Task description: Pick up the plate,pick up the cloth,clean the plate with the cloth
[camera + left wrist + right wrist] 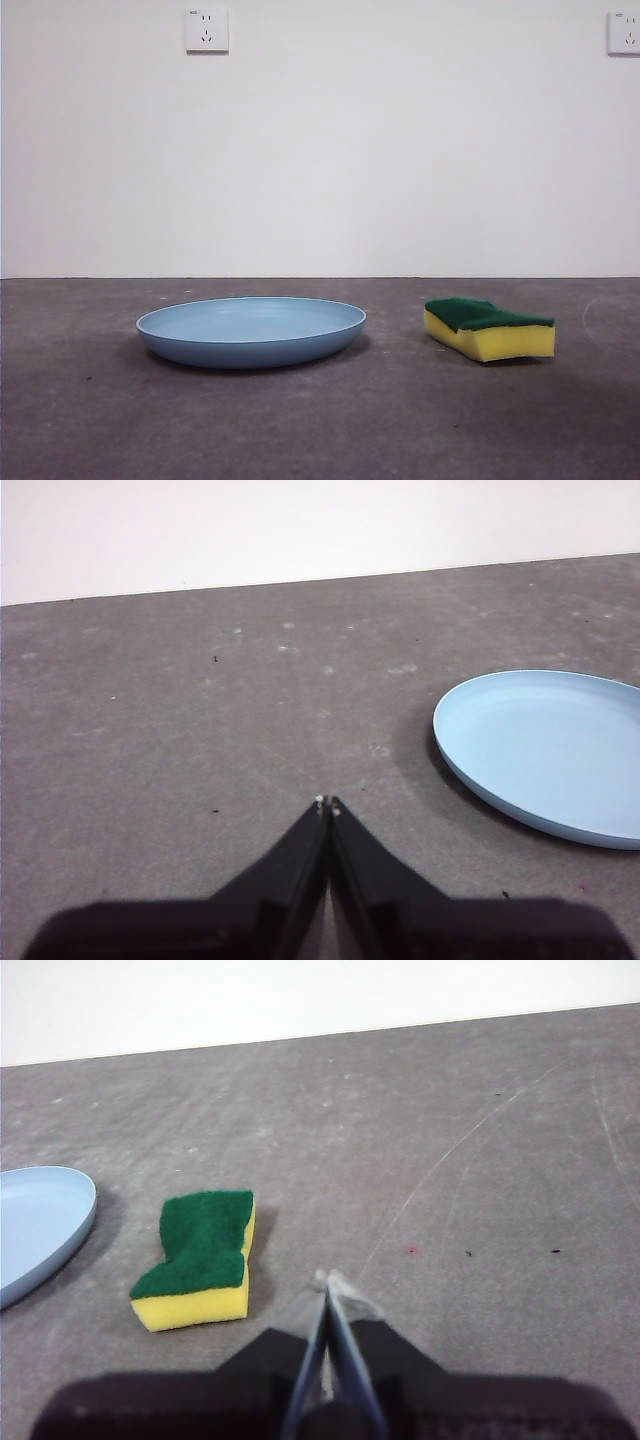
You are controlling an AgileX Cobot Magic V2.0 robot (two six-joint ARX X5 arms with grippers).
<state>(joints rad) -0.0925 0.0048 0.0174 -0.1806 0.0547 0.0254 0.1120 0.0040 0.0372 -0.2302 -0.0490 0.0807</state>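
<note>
Grey table point(90, 420), white wall point(320, 150), two sockets point(206, 30).

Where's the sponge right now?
In the front view, the sponge lies flat on the table, right of the plate and apart from it, untouched.

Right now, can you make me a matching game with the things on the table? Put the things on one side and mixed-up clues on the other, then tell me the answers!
Things:
1. plate
2. sponge
3. left gripper
4. wall socket

Clues:
A. yellow with a dark green top
B. white, high up on the wall
C. light blue, round and shallow
D. black jaws shut, holding nothing, above the grey table

Right pairs: 1-C, 2-A, 3-D, 4-B
</note>
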